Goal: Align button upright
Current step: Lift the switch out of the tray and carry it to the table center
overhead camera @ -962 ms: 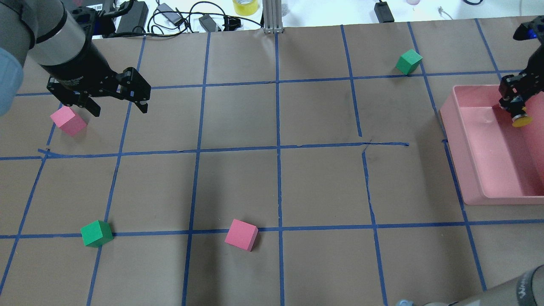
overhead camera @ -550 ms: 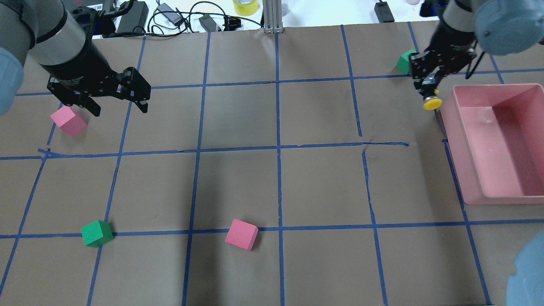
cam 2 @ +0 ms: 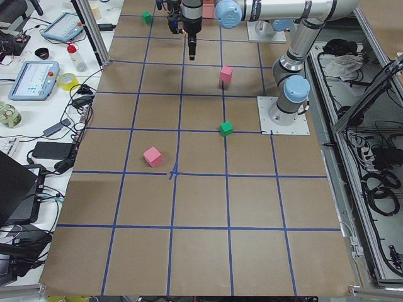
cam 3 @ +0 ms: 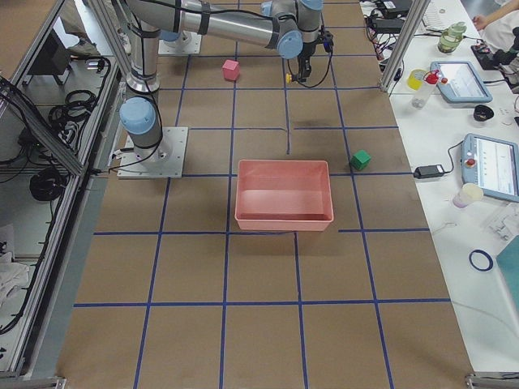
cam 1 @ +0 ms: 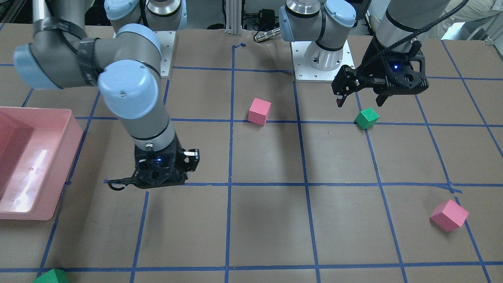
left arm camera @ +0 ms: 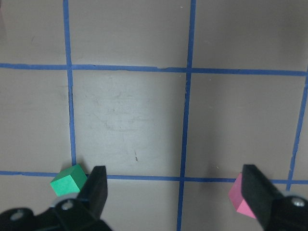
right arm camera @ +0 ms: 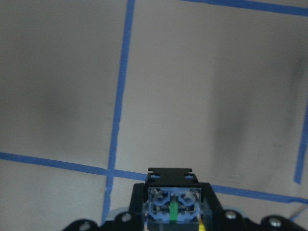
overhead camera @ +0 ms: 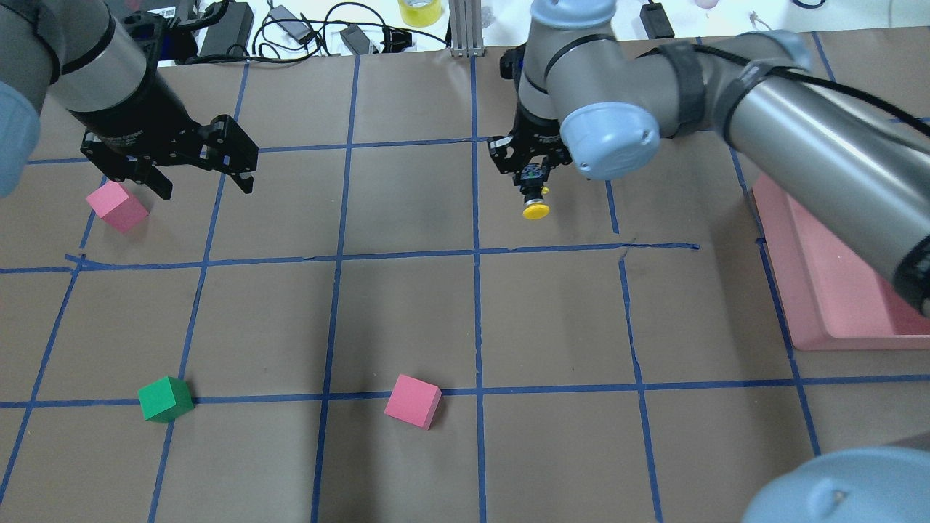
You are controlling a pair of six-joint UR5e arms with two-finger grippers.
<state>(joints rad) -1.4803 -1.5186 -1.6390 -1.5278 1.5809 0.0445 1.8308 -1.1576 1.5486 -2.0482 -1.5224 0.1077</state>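
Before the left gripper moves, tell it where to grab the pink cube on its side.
Come straight down on the pink cube and close the open left gripper on two opposite flat sides. It sits skewed to the blue tape, so turning the wrist to match probably helps.

Count on the brown paper-covered desk: two pink foam cubes, two green foam cubes, one pink rectangular plastic tray. One small yellow-capped push-button with a black body. Two black two-finger units: left end effector, right end effector.
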